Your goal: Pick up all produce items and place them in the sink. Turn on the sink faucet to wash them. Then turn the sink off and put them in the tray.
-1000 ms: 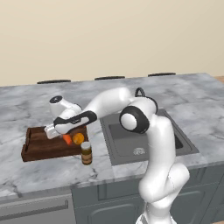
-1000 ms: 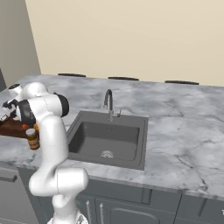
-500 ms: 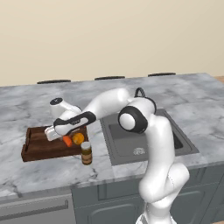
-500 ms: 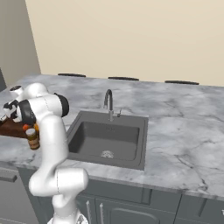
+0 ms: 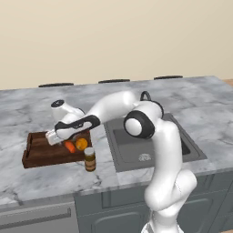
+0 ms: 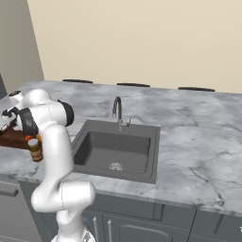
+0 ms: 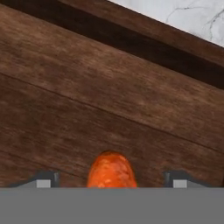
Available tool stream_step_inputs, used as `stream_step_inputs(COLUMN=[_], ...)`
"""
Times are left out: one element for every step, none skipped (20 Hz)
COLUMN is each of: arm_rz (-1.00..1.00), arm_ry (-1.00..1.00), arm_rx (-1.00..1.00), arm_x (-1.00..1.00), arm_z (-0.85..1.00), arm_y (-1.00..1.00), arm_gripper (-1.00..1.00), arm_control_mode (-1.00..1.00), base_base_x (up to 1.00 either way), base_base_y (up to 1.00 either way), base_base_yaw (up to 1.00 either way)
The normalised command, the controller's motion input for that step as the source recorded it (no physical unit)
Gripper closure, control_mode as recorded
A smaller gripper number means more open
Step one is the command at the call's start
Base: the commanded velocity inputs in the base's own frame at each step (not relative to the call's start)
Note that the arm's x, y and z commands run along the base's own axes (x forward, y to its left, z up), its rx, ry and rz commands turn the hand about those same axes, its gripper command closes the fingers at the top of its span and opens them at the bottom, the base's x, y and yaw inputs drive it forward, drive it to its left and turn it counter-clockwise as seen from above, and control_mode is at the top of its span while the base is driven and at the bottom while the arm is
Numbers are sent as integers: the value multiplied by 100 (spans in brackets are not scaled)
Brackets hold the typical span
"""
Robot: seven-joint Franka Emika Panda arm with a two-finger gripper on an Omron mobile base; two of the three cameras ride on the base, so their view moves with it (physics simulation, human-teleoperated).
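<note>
While the gripper (image 7: 111, 178) stands wide open above the tray (image 7: 131, 105), gripping nothing, the carrot-like piece (image 7: 111, 169) lies on the tray floor between its fingertips.

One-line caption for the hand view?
Open gripper over the carrot piece lying on the wooden tray.

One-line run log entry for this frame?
stage: tray placement | gripper: open over tray | carrot: in tray, between fingers | orange: in tray
</note>
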Motion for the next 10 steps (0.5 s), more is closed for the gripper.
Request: stream_step_inputs(arm_rz=[0,0,0,0,0,0,0,0,0,0], arm_ry=[-5,-5,-5,-4,-3,-3,-2,-2,-2,-2], arm_rx=[0,1,1,2,3,4,4,4,5,5], arm_x=[-6,-10,-8,-8,-8,-6,-7,-5,-5,-7], arm_z=[43,50,48,50,50,51,50,51,49,49], arm_y=[-1,-4,-8,-11,-16,-19,-22,-24,-28,-30], arm_gripper=[-100,-100,-100,-100,-100,-100,-100,-100,-100,-100], arm_control_mode=[-100,-100,-100,-100,-100,-100,-100,-100,-100,-100], base_base_x=[0,0,0,0,0,0,0,0,0,0], base_base_y=[0,0,0,0,0,0,0,0,0,0], base_base_yaw=[0,0,0,0,0,0,0,0,0,0])
